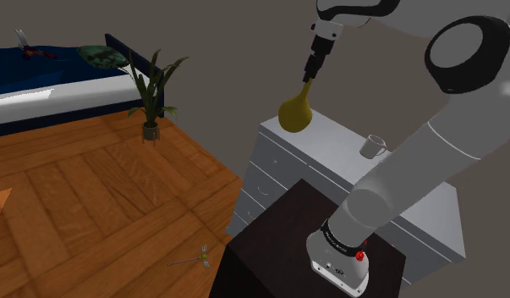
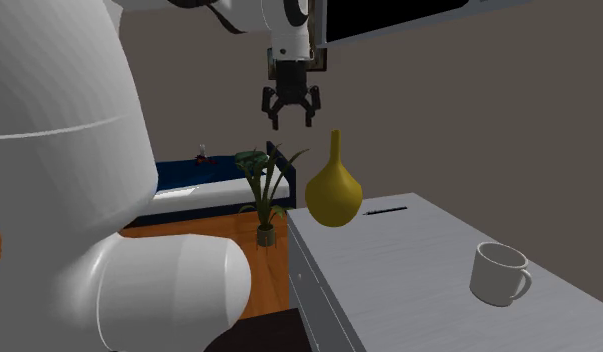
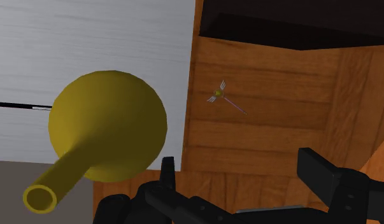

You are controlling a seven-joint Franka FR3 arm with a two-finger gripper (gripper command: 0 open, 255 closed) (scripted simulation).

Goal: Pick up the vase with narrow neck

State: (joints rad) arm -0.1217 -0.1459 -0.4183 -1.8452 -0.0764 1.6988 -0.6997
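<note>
- The yellow vase (image 1: 296,112) (image 2: 334,188) (image 3: 107,124) with a thin neck is seen at a corner of the white dresser (image 1: 333,137) (image 2: 419,260).
- Whether its bottom touches the dresser top cannot be told.
- The black gripper (image 1: 310,74) (image 2: 291,118) (image 3: 238,162) is seen just above the vase.
- Its 2 fingers (image 3: 314,167) are spread apart, and nothing is held.
- In the wrist view, the vase is seen beside the fingers, not between them.
- 1 white mug (image 1: 373,146) (image 2: 499,273) is set on the dresser, well apart from the vase.
- A small dragonfly (image 1: 198,256) (image 3: 220,95) is seen on the wood floor (image 1: 92,203).
</note>
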